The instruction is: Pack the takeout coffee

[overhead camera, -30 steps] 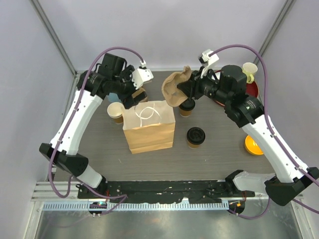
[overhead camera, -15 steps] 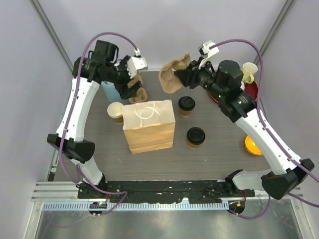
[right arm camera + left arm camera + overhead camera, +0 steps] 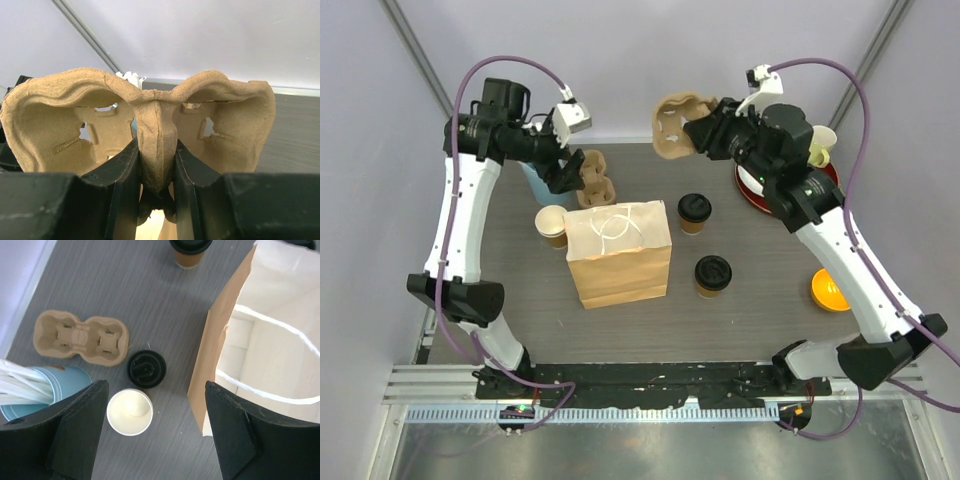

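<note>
Since the earlier frame nothing on the counter (image 3: 760, 300) has been shifted, and the paper bag (image 3: 618, 250) is stood upright at its middle as before. The right claw (image 3: 156, 165), clamped on the middle ridge of a cup carrier (image 3: 675, 122), has been lifted back past the counter's far edge. The left claw (image 3: 563, 172), jaws apart and empty, has been drawn leftward above a second carrier (image 3: 80, 337). The far coffee cup (image 3: 694, 210) and the near coffee cup (image 3: 712, 273) are stood right of the bag, with bare counter toward the near edge.
</note>
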{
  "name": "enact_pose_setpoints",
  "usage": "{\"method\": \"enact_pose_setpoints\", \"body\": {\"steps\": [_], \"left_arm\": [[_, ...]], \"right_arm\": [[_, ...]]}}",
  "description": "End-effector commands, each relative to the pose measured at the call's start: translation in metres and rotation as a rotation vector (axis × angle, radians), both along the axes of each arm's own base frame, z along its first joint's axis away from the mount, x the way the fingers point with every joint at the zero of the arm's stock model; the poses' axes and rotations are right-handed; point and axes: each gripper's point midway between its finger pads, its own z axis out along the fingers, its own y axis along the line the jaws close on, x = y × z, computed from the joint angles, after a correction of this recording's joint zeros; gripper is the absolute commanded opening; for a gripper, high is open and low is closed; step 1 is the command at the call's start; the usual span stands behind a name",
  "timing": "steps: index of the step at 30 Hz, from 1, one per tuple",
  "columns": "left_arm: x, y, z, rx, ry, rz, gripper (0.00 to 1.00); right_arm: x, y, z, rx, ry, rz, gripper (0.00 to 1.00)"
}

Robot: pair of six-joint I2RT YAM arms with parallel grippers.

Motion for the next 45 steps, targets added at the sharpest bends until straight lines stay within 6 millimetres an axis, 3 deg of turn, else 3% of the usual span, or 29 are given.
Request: {"method": "enact_pose_setpoints", "body": {"steps": [1, 6, 10, 12, 15, 19, 24, 31, 34, 40, 41, 42, 45], "left_arm": [[-0.059, -0.005, 0.016, -0.065, 0.134, -0.05, 0.82], [-0.07, -0.007, -0.006, -0.064, 0.215, -0.083, 0.76], [-0.079, -0.014, -0.006, -0.077, 0.212, -0.102, 0.77], [-0.09, -0.017, -0.02, 0.008, 0.224, -0.159, 0.76], [-0.083, -0.015, -0.039, 0.11, 0.217, -0.154, 0.76], [-0.075, -0.013, -0.046, 0.139, 0.21, -0.157, 0.76], [-0.079, -0.002, -0.067, 0.213, 0.212, -0.207, 0.77], [-0.087, -0.011, -0.08, 0.176, 0.283, -0.263, 0.72], [-0.087, -0.011, -0.083, 0.177, 0.298, -0.263, 0.63], [-0.102, -0.014, -0.083, 0.151, 0.405, -0.256, 0.27], [-0.107, -0.014, -0.08, 0.14, 0.409, -0.251, 0.09], [-0.111, -0.014, -0.08, 0.138, 0.417, -0.252, 0.0], [-0.117, -0.019, -0.076, 0.104, 0.424, -0.187, 0.0]], "right_arm": [[-0.033, -0.018, 0.048, 0.092, -0.04, 0.009, 0.27], [-0.046, 0.007, 0.041, 0.113, 0.025, 0.163, 0.26], [-0.05, 0.026, 0.06, 0.245, 0.099, 0.242, 0.24], [-0.049, 0.037, 0.058, 0.303, 0.159, 0.28, 0.23], [-0.059, 0.061, 0.051, 0.302, 0.196, 0.362, 0.23], [-0.068, 0.083, 0.035, 0.292, 0.239, 0.37, 0.22], [-0.082, 0.091, 0.024, 0.308, 0.254, 0.359, 0.22], [-0.085, 0.09, 0.013, 0.309, 0.305, 0.342, 0.22], [-0.088, 0.092, 0.003, 0.268, 0.332, 0.355, 0.22], [-0.099, 0.1, -0.007, 0.214, 0.346, 0.396, 0.21], [-0.101, 0.102, -0.009, 0.198, 0.348, 0.4, 0.21], [-0.103, 0.103, -0.013, 0.171, 0.342, 0.409, 0.2], [-0.11, 0.11, -0.03, 0.078, 0.364, 0.427, 0.2]]}}
